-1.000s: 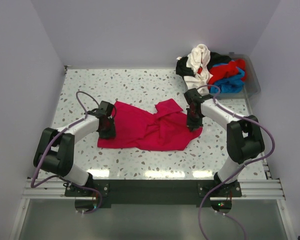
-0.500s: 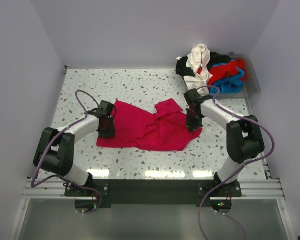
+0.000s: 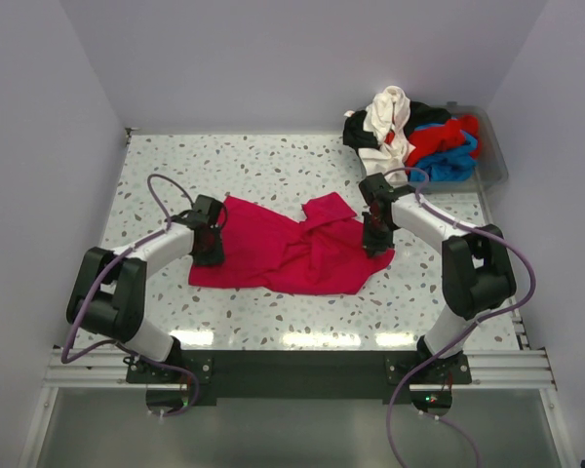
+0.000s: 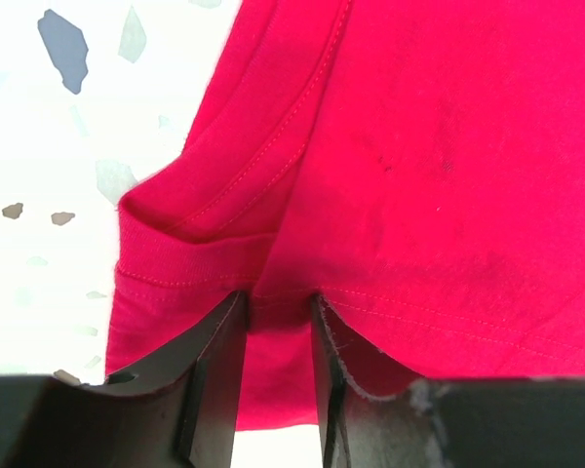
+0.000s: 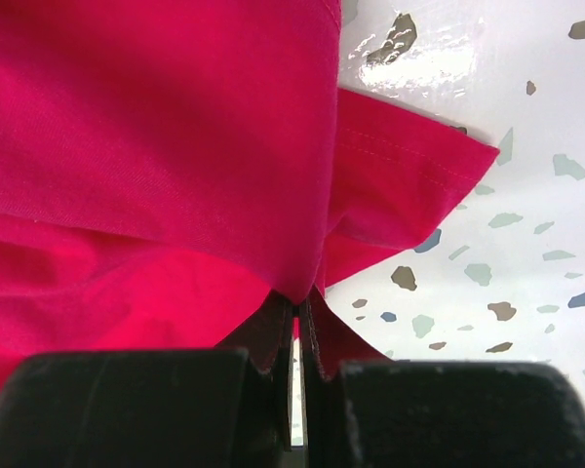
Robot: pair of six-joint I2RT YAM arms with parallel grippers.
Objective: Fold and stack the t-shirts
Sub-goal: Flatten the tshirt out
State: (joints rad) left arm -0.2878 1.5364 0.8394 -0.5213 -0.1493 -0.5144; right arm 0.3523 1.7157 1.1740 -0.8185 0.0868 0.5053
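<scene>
right hand pinching and left hand closing on 1 red t-shirt (image 3: 292,255) on the desk (image 3: 263,161)

the left hand's 2 fingers (image 4: 214,370) are closing on the shirt's stitched hem at its left edge, cloth bunched between them; the right hand is clenched tight on a fold at the shirt's right edge, beside a sleeve. the shirt lies rumpled and spread between the 2 arms at mid-desk. at the far right corner a clear bin (image 3: 497,161) holds a heap of clothes (image 3: 409,132), white, black, red and blue, spilling over its left side.
</scene>
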